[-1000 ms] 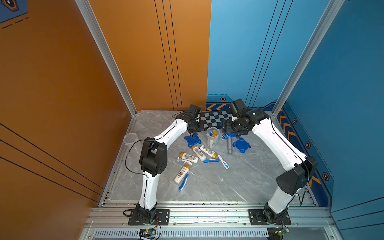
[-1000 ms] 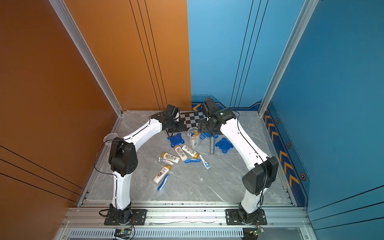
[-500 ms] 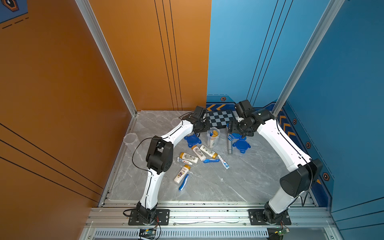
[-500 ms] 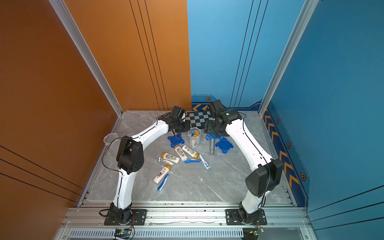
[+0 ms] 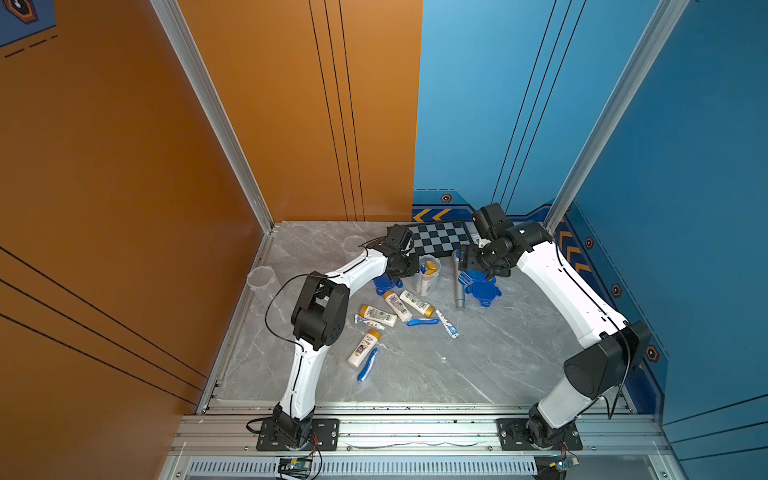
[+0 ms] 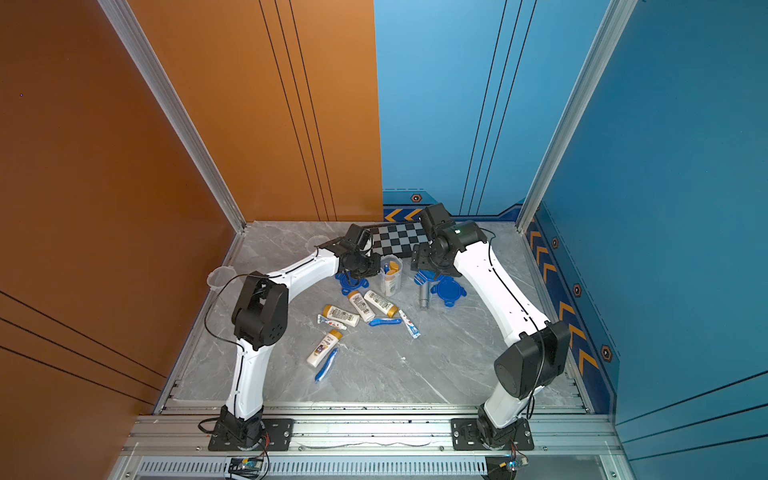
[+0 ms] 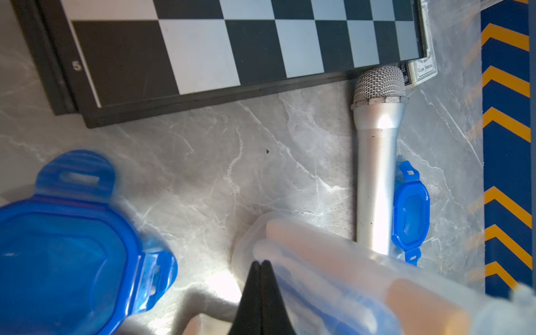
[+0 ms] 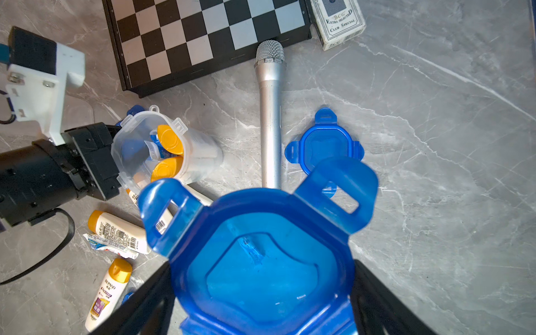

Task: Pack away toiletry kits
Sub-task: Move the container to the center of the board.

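The right pincer [image 8: 262, 293] grasps a glossy blue four-tab plastic lid [image 8: 261, 240] over the veined grey counter [image 8: 435, 145], far edge. The clenched left pincer [image 7: 261, 265] touches the clear plastic cup [image 8: 200, 156]; near edge roomy

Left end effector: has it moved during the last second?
Yes. In a top view, the left end effector has moved closer to the clear cup, which kept its place before the chessboard.
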You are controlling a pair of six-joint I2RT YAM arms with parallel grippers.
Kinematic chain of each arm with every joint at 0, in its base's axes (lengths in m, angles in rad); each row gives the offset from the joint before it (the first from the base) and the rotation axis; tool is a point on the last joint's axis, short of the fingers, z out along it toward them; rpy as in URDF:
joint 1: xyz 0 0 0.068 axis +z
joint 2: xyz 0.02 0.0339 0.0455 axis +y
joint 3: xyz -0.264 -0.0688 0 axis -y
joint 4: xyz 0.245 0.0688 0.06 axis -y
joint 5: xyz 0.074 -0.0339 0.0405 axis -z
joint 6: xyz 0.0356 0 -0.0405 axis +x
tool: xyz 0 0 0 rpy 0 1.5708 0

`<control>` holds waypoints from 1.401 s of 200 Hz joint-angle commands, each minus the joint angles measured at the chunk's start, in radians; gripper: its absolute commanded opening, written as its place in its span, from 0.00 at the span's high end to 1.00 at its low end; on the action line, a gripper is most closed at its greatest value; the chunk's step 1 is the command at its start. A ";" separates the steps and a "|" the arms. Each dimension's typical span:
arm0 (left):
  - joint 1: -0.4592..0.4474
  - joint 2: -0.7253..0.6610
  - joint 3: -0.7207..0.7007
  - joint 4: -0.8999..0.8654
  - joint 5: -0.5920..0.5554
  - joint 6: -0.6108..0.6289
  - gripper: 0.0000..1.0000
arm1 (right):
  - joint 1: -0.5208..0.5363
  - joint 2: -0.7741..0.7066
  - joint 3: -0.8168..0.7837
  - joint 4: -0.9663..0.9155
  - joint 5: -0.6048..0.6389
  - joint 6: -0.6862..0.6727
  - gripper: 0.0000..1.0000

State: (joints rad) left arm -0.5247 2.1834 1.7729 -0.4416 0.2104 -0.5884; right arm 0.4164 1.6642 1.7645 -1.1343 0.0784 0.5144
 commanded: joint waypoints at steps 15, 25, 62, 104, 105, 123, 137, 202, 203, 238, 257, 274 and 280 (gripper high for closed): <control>-0.026 -0.060 -0.039 0.046 0.042 -0.024 1.00 | -0.007 -0.030 -0.019 -0.016 -0.001 0.009 0.21; -0.031 -0.063 -0.045 0.048 0.047 -0.030 1.00 | -0.007 -0.034 -0.023 -0.016 -0.001 0.009 0.21; -0.048 -0.073 -0.075 0.071 0.063 -0.056 1.00 | -0.009 -0.047 -0.038 -0.013 0.004 0.011 0.21; -0.071 -0.089 -0.103 0.091 0.078 -0.069 1.00 | -0.010 -0.059 -0.060 -0.007 0.007 0.016 0.21; -0.072 -0.089 -0.103 0.092 0.078 -0.070 1.00 | -0.010 -0.059 -0.060 -0.006 0.007 0.016 0.21; -0.080 -0.094 -0.117 0.101 0.089 -0.075 1.00 | -0.011 -0.064 -0.070 -0.004 0.009 0.018 0.21; -0.088 -0.101 -0.129 0.113 0.101 -0.079 1.00 | -0.011 -0.068 -0.077 -0.001 0.009 0.019 0.21; -0.083 -0.170 -0.213 0.150 0.157 -0.071 1.00 | -0.021 -0.087 -0.104 0.004 0.015 0.022 0.21; -0.081 -0.171 -0.214 0.150 0.157 -0.071 1.00 | -0.021 -0.086 -0.103 0.003 0.015 0.022 0.21; -0.046 -0.179 -0.234 0.163 0.146 -0.065 1.00 | -0.016 -0.067 -0.086 0.004 0.015 0.026 0.21; -0.025 -0.154 -0.197 0.163 0.156 -0.059 1.00 | -0.007 -0.061 -0.083 0.003 0.022 0.030 0.21; -0.011 -0.127 -0.158 0.170 0.169 -0.064 1.00 | 0.000 -0.064 -0.089 0.002 0.028 0.037 0.21; -0.010 -0.117 -0.146 0.178 0.177 -0.069 1.00 | 0.003 -0.064 -0.091 0.002 0.030 0.040 0.21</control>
State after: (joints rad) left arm -0.5545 2.0327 1.5658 -0.2905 0.3470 -0.6628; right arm 0.4061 1.6039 1.6703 -1.1332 0.0826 0.5270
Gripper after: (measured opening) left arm 0.041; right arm 0.876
